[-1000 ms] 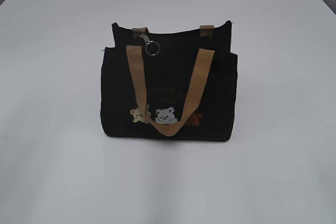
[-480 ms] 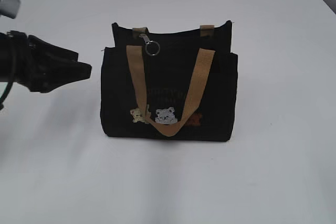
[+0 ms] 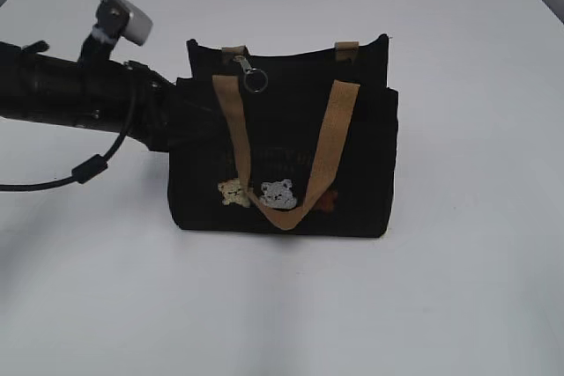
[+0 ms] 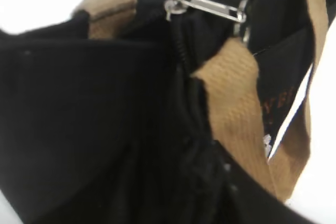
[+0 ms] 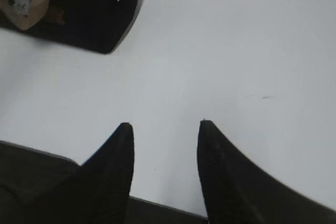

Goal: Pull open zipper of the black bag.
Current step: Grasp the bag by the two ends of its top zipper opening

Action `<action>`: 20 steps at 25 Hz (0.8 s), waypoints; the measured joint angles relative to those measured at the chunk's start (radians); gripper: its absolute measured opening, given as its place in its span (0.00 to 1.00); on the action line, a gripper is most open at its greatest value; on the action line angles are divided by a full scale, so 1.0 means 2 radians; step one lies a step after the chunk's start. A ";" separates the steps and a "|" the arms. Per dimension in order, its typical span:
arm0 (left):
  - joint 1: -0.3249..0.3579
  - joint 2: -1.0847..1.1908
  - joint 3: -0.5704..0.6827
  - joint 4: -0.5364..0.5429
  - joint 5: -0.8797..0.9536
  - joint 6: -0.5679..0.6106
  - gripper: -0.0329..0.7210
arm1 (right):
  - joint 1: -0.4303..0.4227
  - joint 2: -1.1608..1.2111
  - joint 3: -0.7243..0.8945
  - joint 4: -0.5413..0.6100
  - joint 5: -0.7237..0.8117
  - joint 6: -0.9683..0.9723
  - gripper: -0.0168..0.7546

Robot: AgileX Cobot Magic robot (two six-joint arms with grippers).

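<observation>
**Reaching for the bag's left end**

A plain white worktop (image 3: 458,288) fills the scene, matte and bare around the black bag (image 3: 361,173), which stands upright near its middle. We judge this the approach step: our left arm (image 3: 70,94) lies against the bag's left side, the left gripper (image 3: 181,116) dark against dark cloth, so we cannot tell how its fingers stand. Our right gripper (image 5: 165,150) hovers over bare worktop, well apart from the bag, fingers parted and holding nothing.

The zipper (image 4: 181,51) runs as a dark toothed line along the rim, its slim silver pull (image 4: 207,8) with a round ring lying near the left handle. Next we need a pinch on that pull while the soft fabric is steadied. The tan straps (image 3: 330,143) are coarse webbing, limp over the front.
</observation>
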 joint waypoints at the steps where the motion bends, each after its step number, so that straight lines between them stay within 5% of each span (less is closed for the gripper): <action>1: -0.008 0.003 -0.002 0.001 -0.011 0.000 0.34 | 0.000 0.027 -0.004 0.021 -0.012 -0.022 0.44; 3: -0.019 0.003 -0.002 0.001 -0.024 0.003 0.15 | 0.000 0.093 -0.011 0.083 -0.060 -0.097 0.44; 8: -0.020 0.003 -0.004 0.001 -0.030 0.005 0.14 | 0.015 0.325 -0.029 0.352 -0.235 -0.420 0.44; 12: -0.020 0.003 -0.004 -0.001 -0.032 0.006 0.14 | 0.093 0.532 -0.104 0.522 -0.274 -0.709 0.44; 16: -0.021 0.003 -0.004 -0.001 -0.032 0.009 0.14 | 0.164 0.688 -0.209 0.568 -0.344 -0.835 0.44; 20: -0.021 0.003 -0.004 -0.001 -0.032 0.008 0.14 | 0.192 0.786 -0.287 0.573 -0.367 -0.864 0.44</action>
